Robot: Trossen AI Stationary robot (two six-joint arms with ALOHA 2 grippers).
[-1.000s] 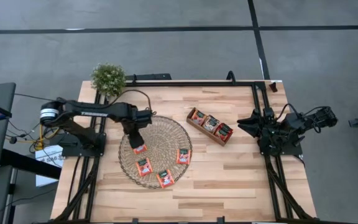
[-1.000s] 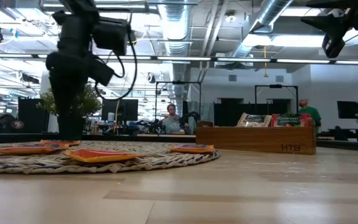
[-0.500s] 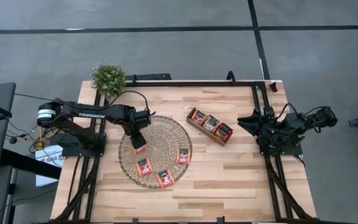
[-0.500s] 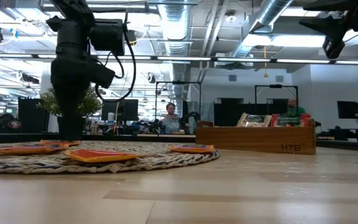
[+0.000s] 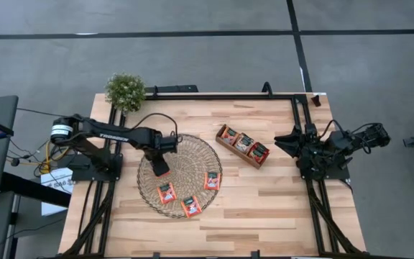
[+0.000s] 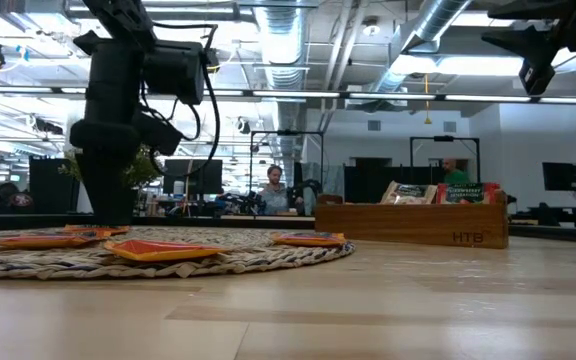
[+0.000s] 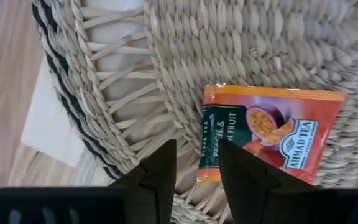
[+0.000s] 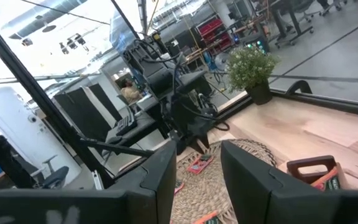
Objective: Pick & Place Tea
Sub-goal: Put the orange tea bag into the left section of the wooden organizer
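My left gripper (image 5: 159, 167) is open and low over the left part of the round wicker mat (image 5: 187, 167), pointing down. In the left wrist view its fingers (image 7: 197, 149) stand at the short edge of a red-orange tea sachet (image 7: 272, 134) that lies flat on the mat (image 7: 260, 56); the high view hides this sachet under the gripper. Three more red-orange sachets (image 5: 166, 192) (image 5: 190, 206) (image 5: 212, 180) lie flat on the mat's near half. My right gripper (image 5: 280, 142) waits open at the table's right edge. My left gripper comes from above, pointing down, with one finger (image 7: 238, 171) over the sachet's short edge (image 7: 209, 146) and the other (image 7: 160, 171) over bare wicker. I cannot tell whether either finger touches the sachet, which lies flat on the mat.
A brown wooden tray (image 5: 228, 150) with several sachets stands slantwise right of the mat; the low view shows its side wall (image 6: 418, 225). A small potted plant (image 5: 125, 90) sits at the far left corner. Bare wood lies along the near edge (image 5: 264, 216). People show in the room behind.
My left gripper has shifted a little toward the table's near edge and dropped slightly, so that it now covers the sachet that showed just in front of it in the high view. The sachets have not moved.
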